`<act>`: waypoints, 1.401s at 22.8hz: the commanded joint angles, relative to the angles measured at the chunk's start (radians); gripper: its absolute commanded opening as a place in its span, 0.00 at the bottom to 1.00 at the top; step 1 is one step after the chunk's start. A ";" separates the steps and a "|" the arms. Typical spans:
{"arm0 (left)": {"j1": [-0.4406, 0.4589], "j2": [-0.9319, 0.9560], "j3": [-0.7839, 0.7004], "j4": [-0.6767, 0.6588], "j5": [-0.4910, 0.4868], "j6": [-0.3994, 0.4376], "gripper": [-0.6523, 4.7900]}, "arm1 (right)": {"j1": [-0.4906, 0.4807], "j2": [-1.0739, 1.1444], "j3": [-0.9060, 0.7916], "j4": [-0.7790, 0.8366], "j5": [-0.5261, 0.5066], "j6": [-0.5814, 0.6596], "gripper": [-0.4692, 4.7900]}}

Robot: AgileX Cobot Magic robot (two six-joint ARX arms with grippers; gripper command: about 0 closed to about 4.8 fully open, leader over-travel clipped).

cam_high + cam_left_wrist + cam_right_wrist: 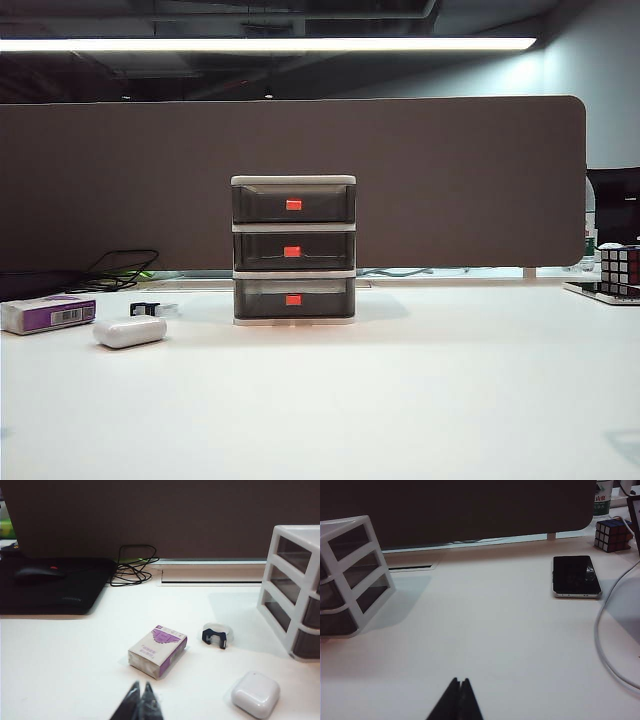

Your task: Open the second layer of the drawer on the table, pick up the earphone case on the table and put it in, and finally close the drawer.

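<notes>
White table [400, 400], drawer [293, 250] shut, tools [140, 700] [458, 700] closed

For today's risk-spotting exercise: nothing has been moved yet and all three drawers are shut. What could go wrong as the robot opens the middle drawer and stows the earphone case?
1. The drawer is a small freestanding unit; pulling the second layer by its red tab might drag the whole unit across the table.
2. The earphone case looks glossy and rounded, so it may slip from the left gripper.
3. A purple-and-white box and black clip lie close by and could be knocked. The right gripper is shut, held back from the unit.
</notes>
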 commanded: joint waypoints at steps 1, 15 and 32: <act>0.002 0.000 0.006 0.009 0.004 -0.024 0.11 | 0.000 -0.002 -0.006 0.013 0.002 0.003 0.08; 0.002 0.000 0.006 -0.015 0.566 -0.180 0.11 | 0.003 -0.002 -0.006 -0.054 -0.544 0.058 0.08; 0.002 0.001 0.006 -0.067 0.675 -0.459 0.23 | 0.290 0.002 0.067 -0.031 -0.357 0.171 0.08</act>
